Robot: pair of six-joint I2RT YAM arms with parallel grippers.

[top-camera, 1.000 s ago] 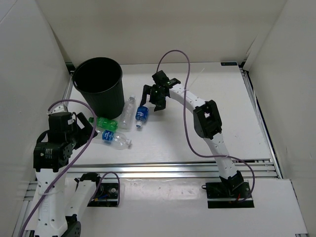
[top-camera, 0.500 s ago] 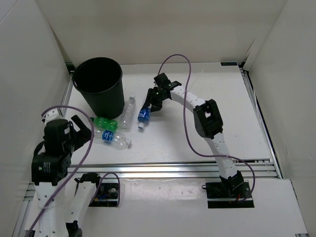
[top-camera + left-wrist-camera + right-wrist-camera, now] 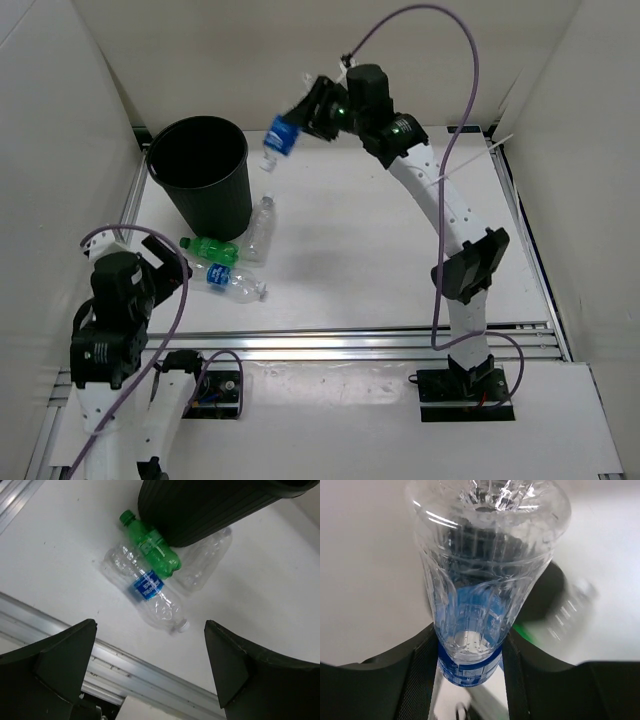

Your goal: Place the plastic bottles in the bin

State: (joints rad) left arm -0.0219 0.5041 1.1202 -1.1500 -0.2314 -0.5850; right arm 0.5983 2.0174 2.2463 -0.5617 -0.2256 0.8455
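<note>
My right end effector (image 3: pixel 303 114) is clamped on one clear bottle (image 3: pixel 281 134) and holds it in the air, just right of the bin (image 3: pixel 160 150) at the far left corner of the surface (image 3: pixel 400 260) — this is the carrying step. Next, I judge, it must go left over the opening and then release. My left end effector (image 3: pixel 150 655) stands wide apart and holds nothing, above the green bottle (image 3: pixel 152 545) and two clear ones at the bin's foot. The bin's inside is too dark to read.
</note>
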